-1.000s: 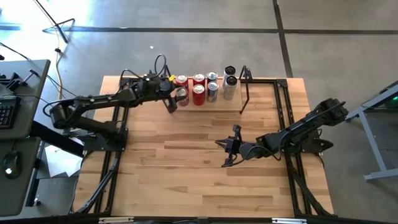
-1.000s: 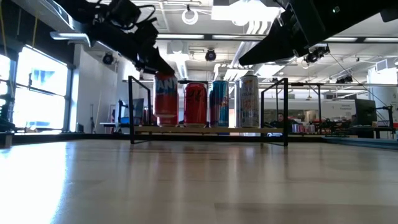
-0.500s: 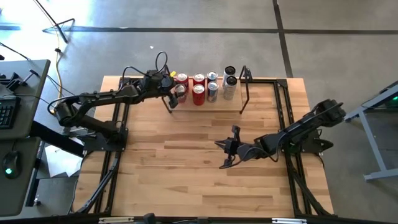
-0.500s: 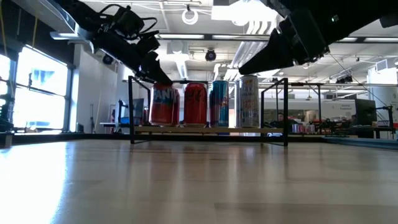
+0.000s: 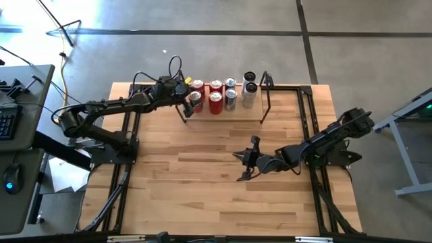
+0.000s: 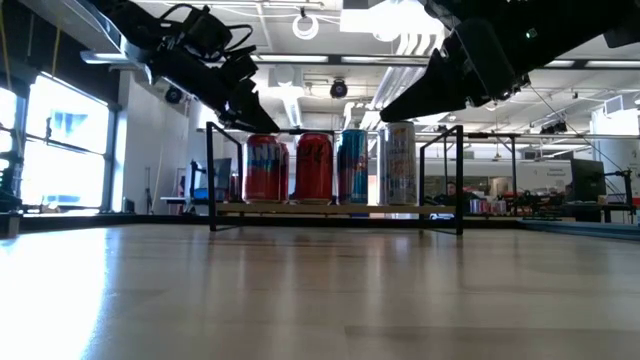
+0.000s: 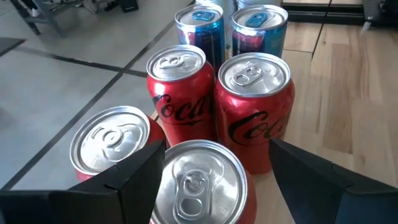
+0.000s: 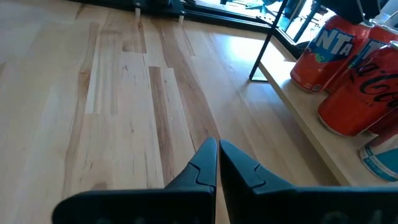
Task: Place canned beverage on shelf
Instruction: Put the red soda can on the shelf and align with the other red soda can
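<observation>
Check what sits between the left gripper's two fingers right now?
An orange can on the shelf stands between the left gripper's spread fingers, with a gap on each side. Left wrist view shows it best.

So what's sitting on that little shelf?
The shelf holds red soda cans, blue cans and taller silver cans. Front cans partly hide those behind, but the high view shows all eight.

Glossy metal cans (image 7: 252, 106); pale matt wood shelf (image 8: 311, 140); wood-plank table (image 5: 202, 175).

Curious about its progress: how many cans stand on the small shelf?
8 on the shelf, in four front-and-back pairs: left-end pair, red pair, blue pair, tall pair at the right end. None seems hidden.
</observation>
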{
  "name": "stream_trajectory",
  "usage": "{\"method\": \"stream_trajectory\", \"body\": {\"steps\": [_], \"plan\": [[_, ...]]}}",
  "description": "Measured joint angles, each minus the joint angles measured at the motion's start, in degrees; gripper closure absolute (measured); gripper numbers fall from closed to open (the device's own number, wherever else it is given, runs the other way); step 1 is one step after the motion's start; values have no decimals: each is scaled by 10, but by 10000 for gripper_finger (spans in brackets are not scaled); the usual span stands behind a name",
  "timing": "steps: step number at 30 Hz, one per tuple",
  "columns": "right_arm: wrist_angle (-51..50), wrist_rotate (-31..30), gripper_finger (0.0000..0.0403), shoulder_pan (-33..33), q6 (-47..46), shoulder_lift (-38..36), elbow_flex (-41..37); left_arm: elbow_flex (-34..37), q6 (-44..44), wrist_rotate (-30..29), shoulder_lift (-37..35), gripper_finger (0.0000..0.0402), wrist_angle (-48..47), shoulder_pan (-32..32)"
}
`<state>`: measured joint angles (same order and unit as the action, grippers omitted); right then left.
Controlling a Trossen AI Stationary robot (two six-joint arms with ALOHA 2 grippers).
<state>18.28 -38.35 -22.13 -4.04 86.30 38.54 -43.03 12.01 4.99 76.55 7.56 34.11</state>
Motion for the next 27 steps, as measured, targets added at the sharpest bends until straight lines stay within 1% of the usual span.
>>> {"method": "stream_trajectory", "body": {"steps": [13, 21, 25, 27], "plan": [[0, 0, 401, 0, 0, 0, 0, 0, -14, 0, -1, 120, -1, 0], [0, 0, 401, 0, 0, 0, 0, 1, -9, -1, -45, 120, 1, -10], [0, 0, 401, 0, 0, 0, 0, 1, -9, -29, -65, 123, -18, -13], [0, 0, 401, 0, 0, 0, 0, 1, -9, -75, -70, 137, -38, -13]]}}
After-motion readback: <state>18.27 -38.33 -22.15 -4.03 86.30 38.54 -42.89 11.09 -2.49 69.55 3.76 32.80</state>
